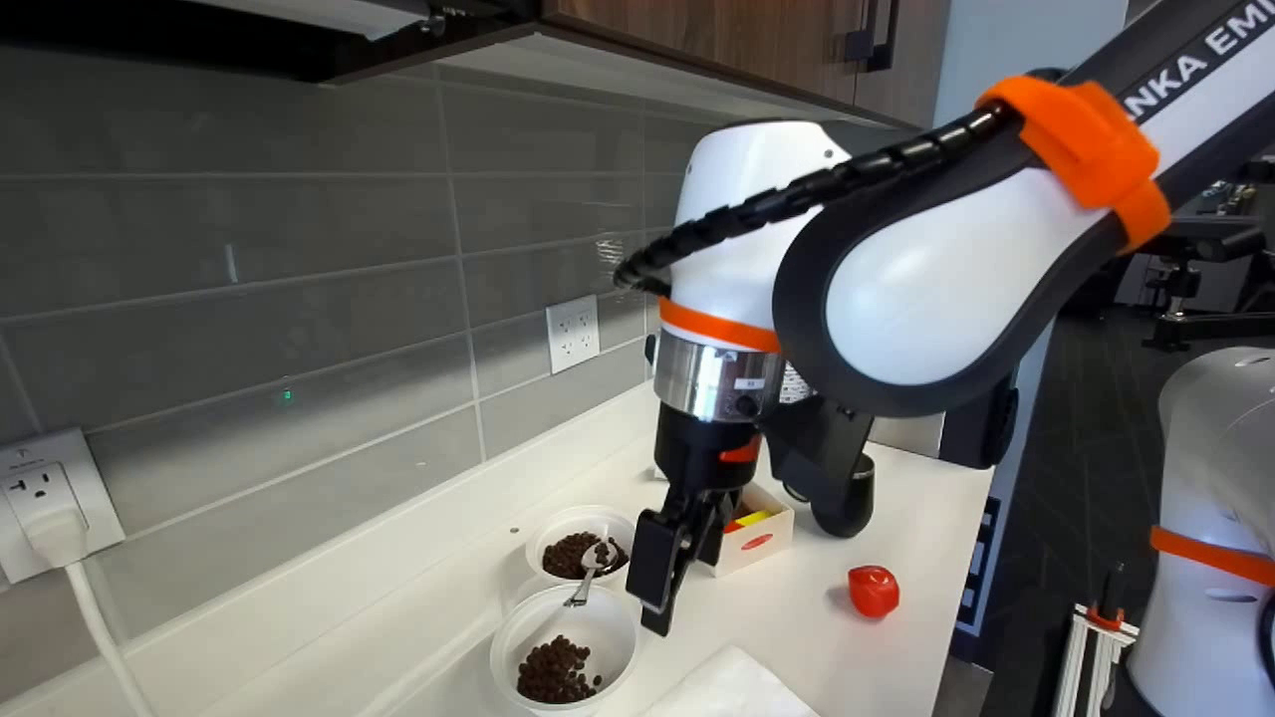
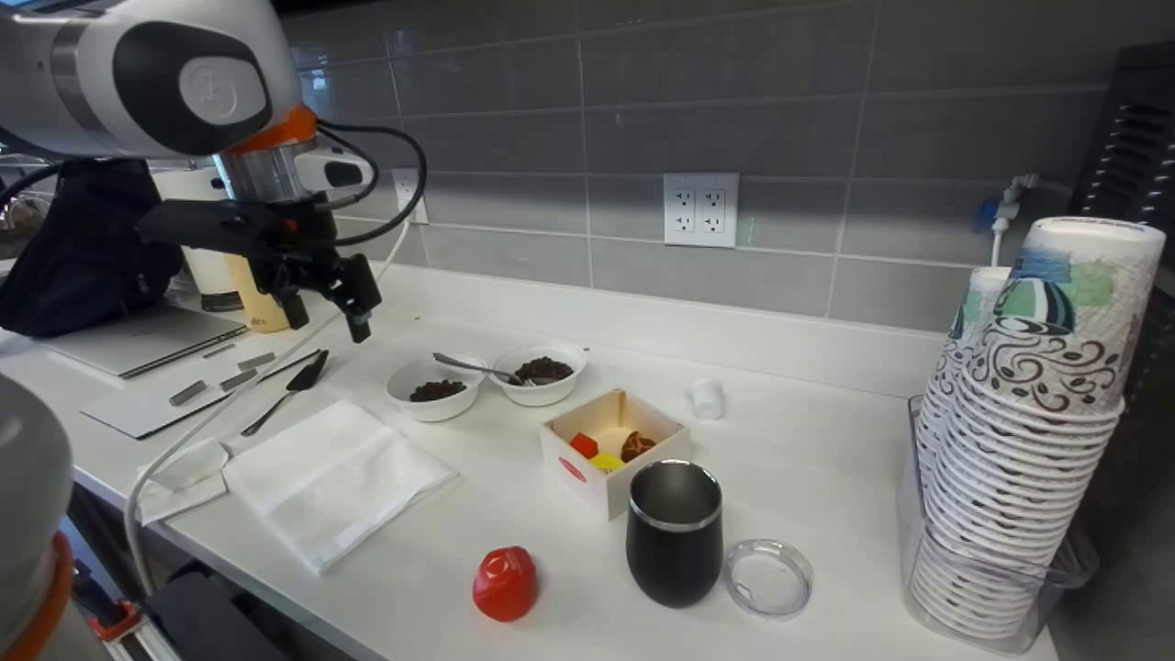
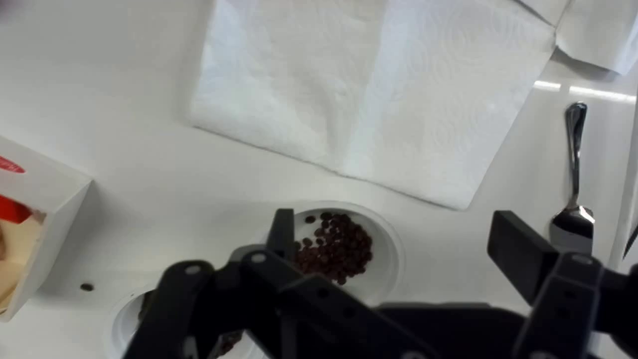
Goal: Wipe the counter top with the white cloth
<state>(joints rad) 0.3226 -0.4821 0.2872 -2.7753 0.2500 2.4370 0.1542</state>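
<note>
Near the cloth [image 2: 338, 482], two bowls [image 1: 601, 627] hold dark pellets [image 1: 553, 669].

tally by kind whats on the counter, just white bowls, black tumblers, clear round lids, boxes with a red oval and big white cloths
white bowls: 2
black tumbler: 1
clear round lid: 1
box with red oval: 1
big white cloth: 1
total: 6

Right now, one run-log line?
task: wipe counter top | gripper: open, empty, above counter top | white cloth: lying on counter top, ungripped | wiping now: no
</note>
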